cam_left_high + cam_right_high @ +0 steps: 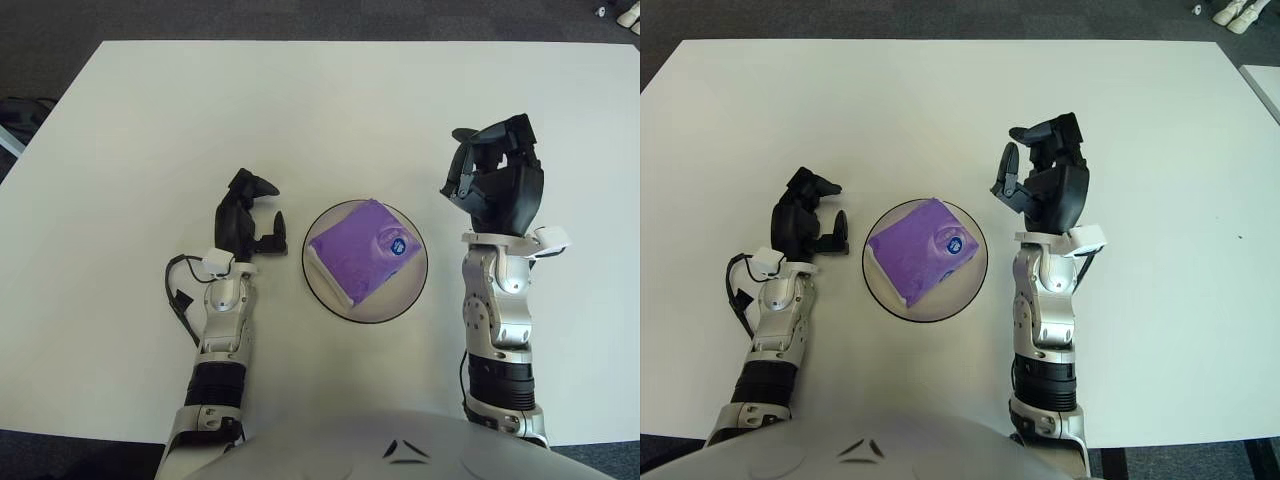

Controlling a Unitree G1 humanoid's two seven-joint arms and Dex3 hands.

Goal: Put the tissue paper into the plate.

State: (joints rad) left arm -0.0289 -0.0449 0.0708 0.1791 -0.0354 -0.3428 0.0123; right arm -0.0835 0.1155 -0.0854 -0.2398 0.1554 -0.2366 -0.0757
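A purple tissue pack [358, 250] with a small blue label lies inside the round plate [412, 290] near the table's front middle. My left hand [252, 215] shows just left of the plate, fingers relaxed and holding nothing. My right hand [492, 175] is raised to the right of the plate, a little beyond it, fingers partly curled and empty. Neither hand touches the pack or the plate.
The white table [300, 110] stretches wide behind and to both sides of the plate. Dark floor borders its far edge. A black cable [180, 295] loops beside my left wrist.
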